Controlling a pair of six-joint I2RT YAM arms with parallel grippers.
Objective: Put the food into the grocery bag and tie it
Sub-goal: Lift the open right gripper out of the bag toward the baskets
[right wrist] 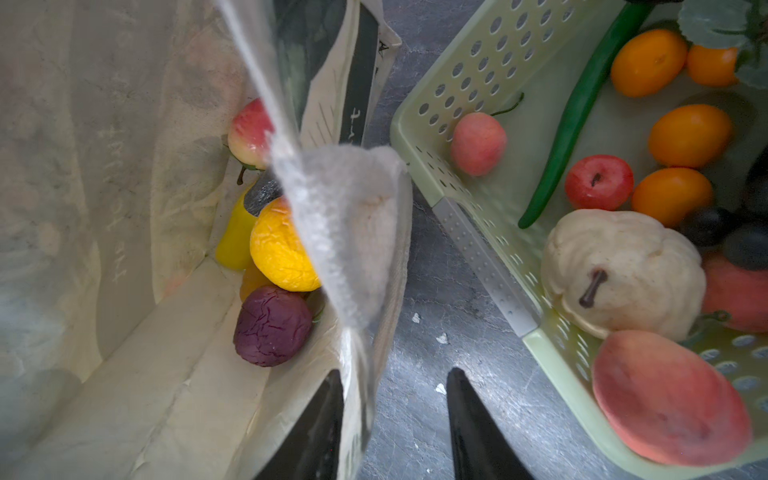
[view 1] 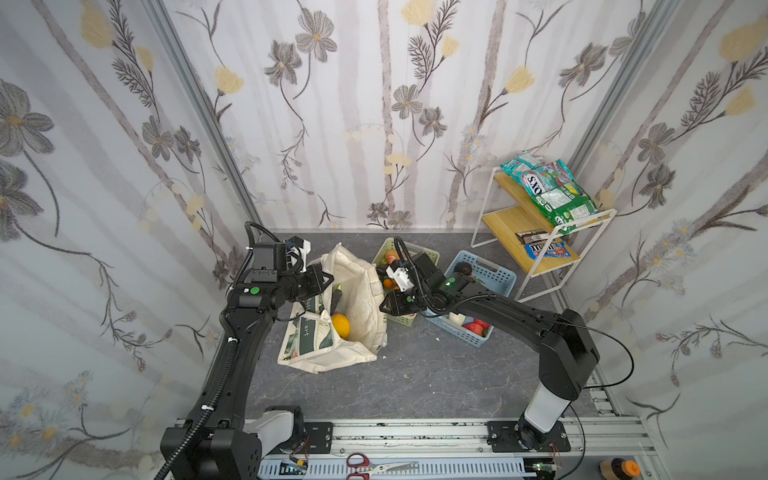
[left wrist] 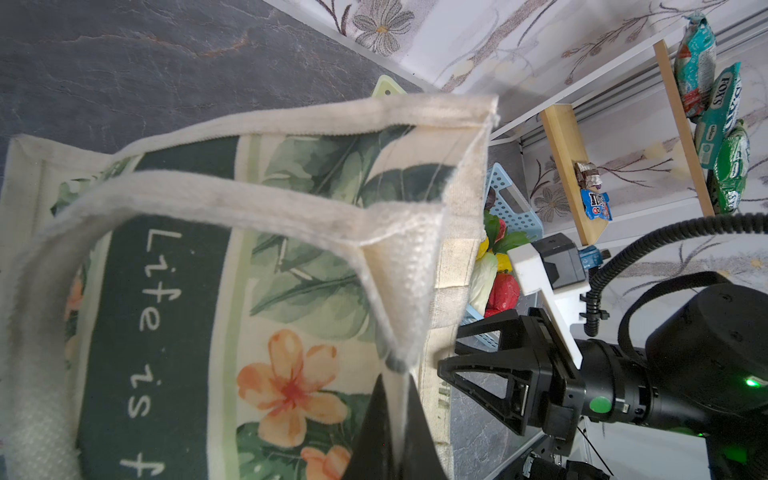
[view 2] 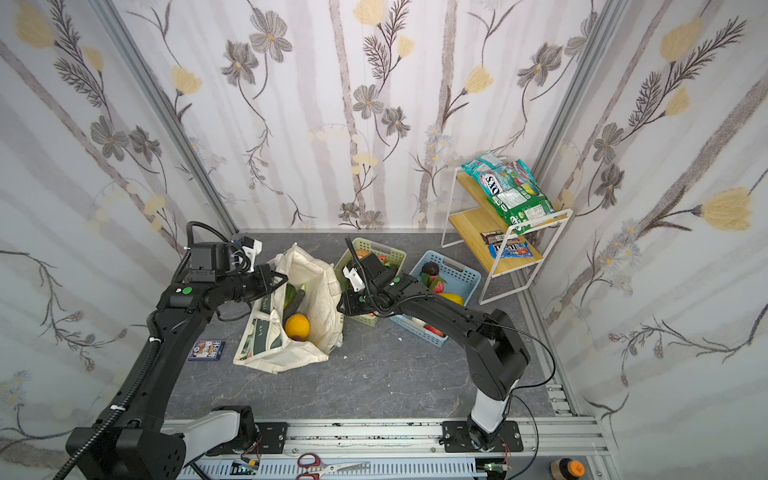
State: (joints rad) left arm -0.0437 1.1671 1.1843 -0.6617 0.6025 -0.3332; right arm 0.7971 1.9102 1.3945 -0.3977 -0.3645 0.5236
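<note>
The grocery bag (view 1: 357, 291) is stood open on the grey desk (view 1: 415, 382), between the two grippers. The left gripper (left wrist: 397, 386) is closed tight. The cloth edge at the top of the bag is pinched in it, right by the spot where a thick cream handle (left wrist: 208, 199) is sewn on.

The right gripper (right wrist: 394, 374) is seen at the other side of the bag's mouth. Its jaws are held partly apart, and the bag's rim is hung in the gap between them. One finger is placed inside the bag and the other outside, over the bare desk. A gap is seen between the cloth and the outer finger, so nothing is gripped by it.

Some food is found deep in the bag, below the inner finger of the right gripper: a yellow-orange fruit (right wrist: 278, 249), a wrinkled purple fruit (right wrist: 272, 326), a pink and red fruit (right wrist: 249, 133) and a yellow piece (right wrist: 235, 241).

A pale green basket (right wrist: 469, 104) is set near the outer side of the right gripper. In it a white pumpkin (right wrist: 619, 270), a peach (right wrist: 669, 399), a red apple (right wrist: 598, 187) and a long green pod (right wrist: 573, 124) are seen. A blue basket (view 1: 505, 276) with more food is set farther off, behind the right gripper.
</note>
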